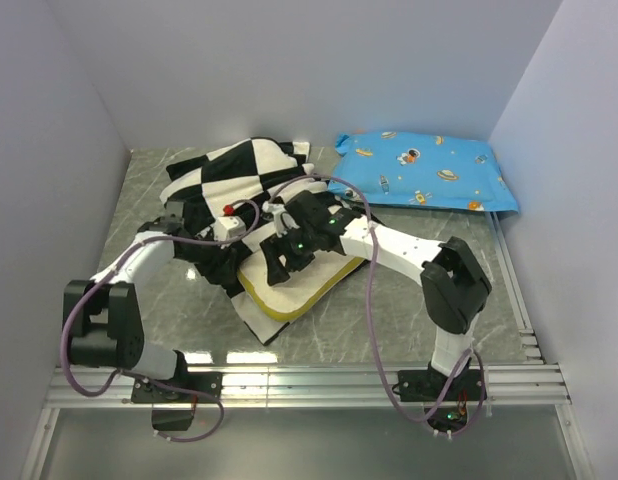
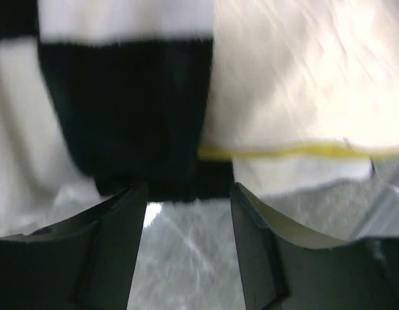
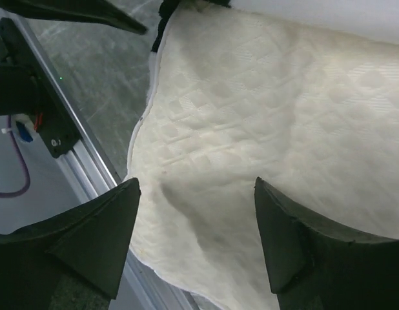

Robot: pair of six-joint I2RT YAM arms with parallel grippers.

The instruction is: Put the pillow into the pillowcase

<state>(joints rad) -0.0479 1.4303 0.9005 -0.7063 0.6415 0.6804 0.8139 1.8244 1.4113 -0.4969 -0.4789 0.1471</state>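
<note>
The black and white checkerboard pillowcase (image 1: 234,175) lies bunched at the middle left of the table. The cream pillow (image 1: 299,285) with yellow piping sticks out of it toward the front, its far part hidden under the case and the arms. My left gripper (image 1: 247,238) is open and empty at the case's near edge. In the left wrist view my left gripper (image 2: 186,206) is just short of the black and white case (image 2: 128,116) and the pillow's yellow piping (image 2: 303,150). My right gripper (image 1: 281,262) is open just above the pillow. The right wrist view shows my right gripper (image 3: 196,200) with its jaws apart over the pillow's cream quilted face (image 3: 264,110).
A blue cartoon-print pillow (image 1: 424,170) lies at the back right against the wall. Grey walls close the table on the left, back and right. An aluminium rail (image 1: 309,380) runs along the front edge. Purple cables loop around both arms.
</note>
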